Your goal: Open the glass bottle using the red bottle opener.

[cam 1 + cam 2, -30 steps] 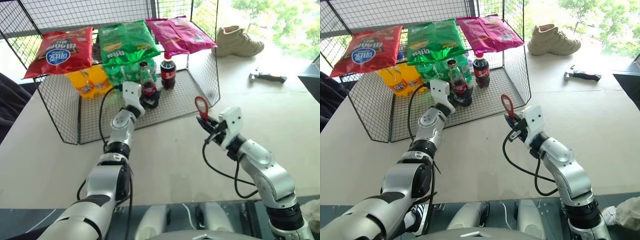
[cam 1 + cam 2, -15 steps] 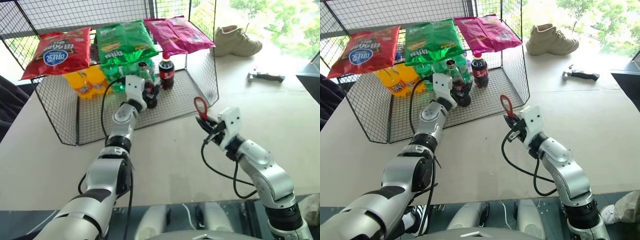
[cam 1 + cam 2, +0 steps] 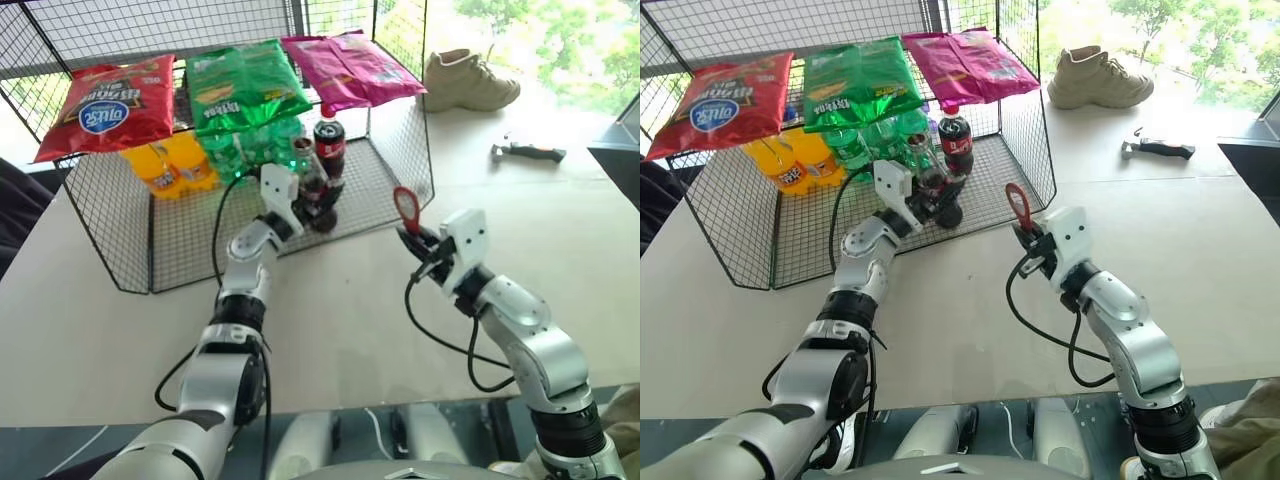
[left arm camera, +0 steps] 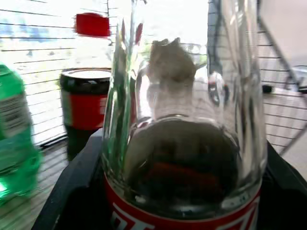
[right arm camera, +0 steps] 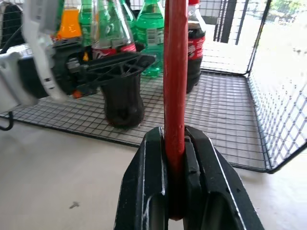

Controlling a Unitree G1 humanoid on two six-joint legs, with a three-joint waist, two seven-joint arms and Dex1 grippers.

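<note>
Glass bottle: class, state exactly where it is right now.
The glass bottle is in the left gripper, at the wire cage's open front, near the plastic cola bottle.

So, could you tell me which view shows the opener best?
The left eye view: the opener stands whole, ring up, in the right gripper. The right eye view matches. The right wrist view shows it edge-on.

Glass bottle (image 4: 184, 143) cap beyond frame edge.

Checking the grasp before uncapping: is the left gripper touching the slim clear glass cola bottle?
Touching. In the right wrist view the left gripper has its black fingers clamped around the glass bottle just below its red label.
</note>
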